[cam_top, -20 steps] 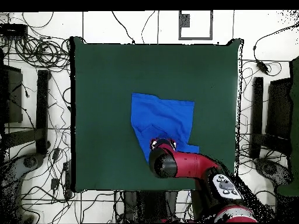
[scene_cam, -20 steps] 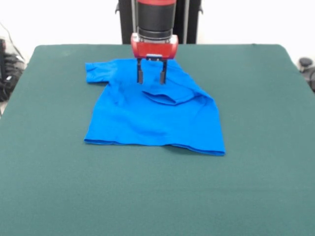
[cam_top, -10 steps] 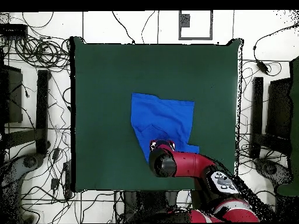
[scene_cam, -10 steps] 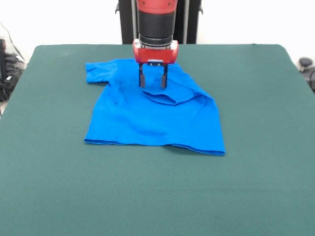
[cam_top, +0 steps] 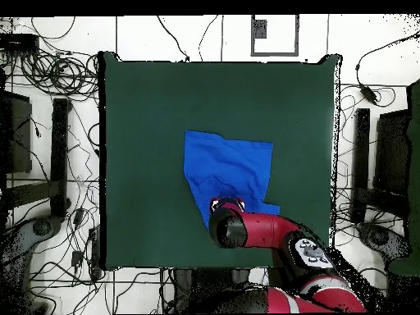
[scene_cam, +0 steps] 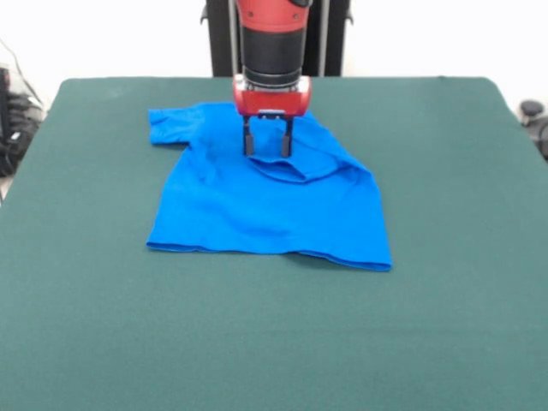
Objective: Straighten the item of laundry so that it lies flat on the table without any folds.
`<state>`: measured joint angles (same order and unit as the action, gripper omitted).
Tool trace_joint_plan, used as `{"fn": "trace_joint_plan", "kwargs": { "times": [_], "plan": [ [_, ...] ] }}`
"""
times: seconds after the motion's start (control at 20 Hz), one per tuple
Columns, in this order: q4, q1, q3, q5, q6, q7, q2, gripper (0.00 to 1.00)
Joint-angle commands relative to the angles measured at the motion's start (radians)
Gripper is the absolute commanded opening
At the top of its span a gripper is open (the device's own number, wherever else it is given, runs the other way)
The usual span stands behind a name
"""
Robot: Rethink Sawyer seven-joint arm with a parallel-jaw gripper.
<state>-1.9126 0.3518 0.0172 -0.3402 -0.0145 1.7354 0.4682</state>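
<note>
The blue T-shirt (scene_cam: 265, 201) lies on the green table (scene_cam: 445, 282), a little toward the far side. One sleeve (scene_cam: 169, 125) spreads out at the left of the front view. The other sleeve is folded over onto the chest as a flap (scene_cam: 295, 165). My gripper (scene_cam: 267, 148) hangs straight down over the shirt's upper middle, open, its fingertips just above or touching the fabric beside that flap. In the overhead view the shirt (cam_top: 230, 166) shows as a blue patch, and the arm (cam_top: 246, 228) covers its near edge and the gripper.
Cables and stands (cam_top: 49, 164) ring the table outside its edges. Wide green felt (scene_cam: 257, 342) surrounds the shirt on every side.
The gripper has come down toward the shirt, a little to the right in the front view, and its fingers have stayed just as far apart. The shirt has not moved.
</note>
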Motion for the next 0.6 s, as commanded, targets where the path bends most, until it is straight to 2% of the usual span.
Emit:
{"fn": "trace_joint_plan", "kwargs": {
  "times": [0.05,0.55,0.6],
  "plan": [
    [0.084,-0.015,0.086,-0.034,0.063,0.093,-0.055,1.00],
    [0.077,-0.003,0.096,-0.043,0.078,0.098,-0.057,1.00],
    [0.077,-0.003,0.096,-0.045,0.080,0.100,-0.058,0.00]
  ]
}}
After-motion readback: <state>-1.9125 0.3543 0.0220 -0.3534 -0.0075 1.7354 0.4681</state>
